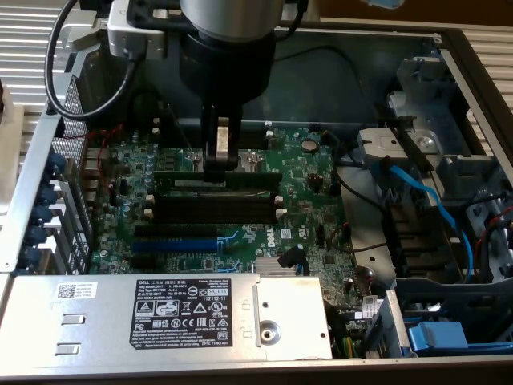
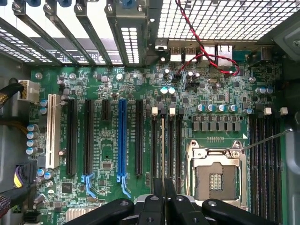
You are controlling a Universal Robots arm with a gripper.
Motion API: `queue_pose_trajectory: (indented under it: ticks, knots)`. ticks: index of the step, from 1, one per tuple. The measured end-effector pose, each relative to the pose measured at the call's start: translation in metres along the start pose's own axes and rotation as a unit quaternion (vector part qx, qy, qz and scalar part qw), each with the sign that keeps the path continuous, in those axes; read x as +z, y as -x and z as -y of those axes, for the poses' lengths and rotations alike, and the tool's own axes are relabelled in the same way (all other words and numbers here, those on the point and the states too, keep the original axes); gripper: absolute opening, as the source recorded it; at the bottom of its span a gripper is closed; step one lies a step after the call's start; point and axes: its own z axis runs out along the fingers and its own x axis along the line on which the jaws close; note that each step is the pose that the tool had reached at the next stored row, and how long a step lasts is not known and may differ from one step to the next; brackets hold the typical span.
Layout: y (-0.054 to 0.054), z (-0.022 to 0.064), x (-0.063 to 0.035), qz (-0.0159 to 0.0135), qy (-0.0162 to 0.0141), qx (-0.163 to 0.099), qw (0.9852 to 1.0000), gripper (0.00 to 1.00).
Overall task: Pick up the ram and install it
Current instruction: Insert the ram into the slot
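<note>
Open computer case [image 1: 362, 218] (lid off, lying flat) holding a green motherboard [image 1: 304, 172]. Just below the gripper [image 1: 216, 172] run black memory slots [image 1: 212, 210]. Past them, farther from the gripper, lie a blue expansion slot [image 1: 172, 245] and a silver power supply [image 1: 96, 313] with a black label.

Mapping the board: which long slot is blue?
The long blue plastic expansion slot, standing between black slots; a long white slot stands farther off.
</note>
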Motion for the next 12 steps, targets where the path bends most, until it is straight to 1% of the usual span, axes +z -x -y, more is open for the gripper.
queue_pose_trajectory:
  ticks: [2, 4, 9, 12]
  knots:
    - [0.001, 0.0, 0.0001, 0.0, 0.0, 0.0, 1.0, 0.12]
    - [0.003, 0.0, 0.0001, -0.0008, 0.0, 0.0, 1.0, 0.12]
    - [0.003, 0.0001, 0.0003, -0.0023, 0.0, 0.0, 1.0, 0.12]
    - [0.003, 0.0001, 0.0016, -0.0056, -0.0006, 0.0, 1.0, 0.12]
